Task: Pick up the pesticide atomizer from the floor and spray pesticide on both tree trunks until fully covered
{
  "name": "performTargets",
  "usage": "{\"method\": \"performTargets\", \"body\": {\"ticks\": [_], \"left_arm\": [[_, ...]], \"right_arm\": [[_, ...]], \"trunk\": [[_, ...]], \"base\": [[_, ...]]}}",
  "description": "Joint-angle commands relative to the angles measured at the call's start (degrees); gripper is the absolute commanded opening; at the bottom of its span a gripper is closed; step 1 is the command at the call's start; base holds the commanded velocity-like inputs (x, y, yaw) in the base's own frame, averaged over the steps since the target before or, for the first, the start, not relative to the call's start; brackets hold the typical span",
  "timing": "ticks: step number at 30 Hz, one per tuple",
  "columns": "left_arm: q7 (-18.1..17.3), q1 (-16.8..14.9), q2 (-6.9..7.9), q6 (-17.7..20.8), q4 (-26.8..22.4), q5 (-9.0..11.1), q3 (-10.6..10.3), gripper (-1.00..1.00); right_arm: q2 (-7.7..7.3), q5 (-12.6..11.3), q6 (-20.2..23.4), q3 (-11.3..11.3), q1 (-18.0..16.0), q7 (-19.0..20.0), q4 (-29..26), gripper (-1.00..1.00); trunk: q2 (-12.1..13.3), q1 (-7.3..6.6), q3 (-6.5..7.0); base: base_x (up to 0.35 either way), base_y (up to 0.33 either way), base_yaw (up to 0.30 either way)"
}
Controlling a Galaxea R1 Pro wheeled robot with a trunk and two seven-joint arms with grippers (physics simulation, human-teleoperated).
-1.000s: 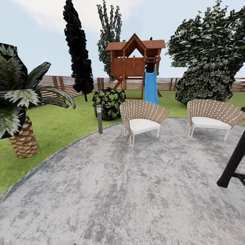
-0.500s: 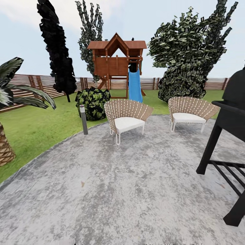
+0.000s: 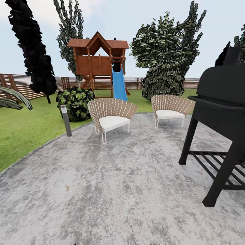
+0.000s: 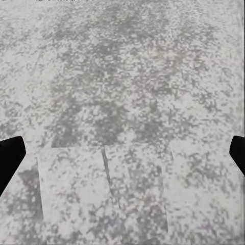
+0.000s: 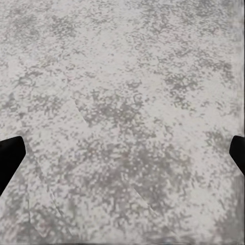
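Both our grippers, left gripper [image 4: 122, 158] and right gripper [image 5: 122, 158], hang spread apart and empty over the grey paving [image 3: 129, 190]. We reckon we're at the hunting stage: no sprayer spotted, just a black grill [image 3: 221, 112] at the paving's right edge. Next up: find that sprayer.

The garden has a green lawn [image 3: 23, 129] beside grey paving [image 3: 119, 183] — a brown slat fence [image 3: 20, 83] runs behind, along the far edge.
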Motion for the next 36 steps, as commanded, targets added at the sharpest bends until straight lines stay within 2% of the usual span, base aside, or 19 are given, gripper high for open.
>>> {"method": "performTargets", "body": {"ticks": [1,9,31,36], "left_arm": [[0.0,0.0,0.0,0.0,0.0,0.0,0.0,1.0],[0.0,0.0,0.0,0.0,0.0,0.0,0.0,1.0],[-0.1,0.0,-0.07,0.0,0.0,-0.1,0.0,1.0],[-0.1,0.0,-0.09,0.0,0.0,-0.1,0.0,1.0]], "right_arm": [[0.0,0.0,0.0,0.0,0.0,0.0,0.0,1.0],[0.0,0.0,0.0,0.0,0.0,0.0,0.0,1.0],[0.0,0.1,0.0,0.0,0.0,0.0,0.0,1.0],[0.0,0.1,0.0,0.0,0.0,0.0,0.0,1.0]], "trunk": [[-0.4,0.23,-0.19],[-3.6,1.98,-1.62],[-3.6,1.98,-1.62],[-3.6,1.98,-1.62]], "base": [[0.0,0.0,-0.3],[0.0,0.0,-0.3],[-0.001,0.0,-0.3],[-0.147,0.0,-0.3]]}}
